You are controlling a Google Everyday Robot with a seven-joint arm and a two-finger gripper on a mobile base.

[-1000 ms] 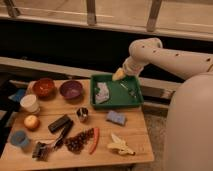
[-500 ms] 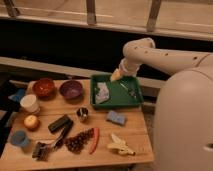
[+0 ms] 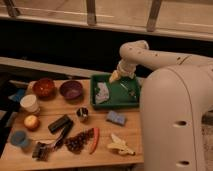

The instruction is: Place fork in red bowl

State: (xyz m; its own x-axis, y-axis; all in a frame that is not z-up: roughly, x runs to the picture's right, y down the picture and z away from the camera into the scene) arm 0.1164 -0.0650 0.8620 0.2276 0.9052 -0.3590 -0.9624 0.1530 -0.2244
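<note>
— Wooden tabletop under a dark window wall with a pale rail: that is our scene. Where does the gripper stand?

— Our gripper hangs over the back rim of the green rectangular plastic tray, which fills the table's far right corner. Its yellowish fingers are apart, and we see nothing between them.

— And the thin silvery metal fork?

— We see the fork lying inside the tray, in its right half, near a crumpled white wad. It lies apart from the gripper.

— The round glossy red bowl?

— The red bowl sits near the table's back left edge, well apart from the tray. A round purple bowl stands between them, just beside the tray's left wall.

— Room for moving?

— We see bare wood in front of both bowls, as far as a small metal cup. The tray's right wall lies close to our white robot body, so that side is tight. Just in front of the tray lies a blue sponge, and near the front edge a red chili and a banana peel.
</note>
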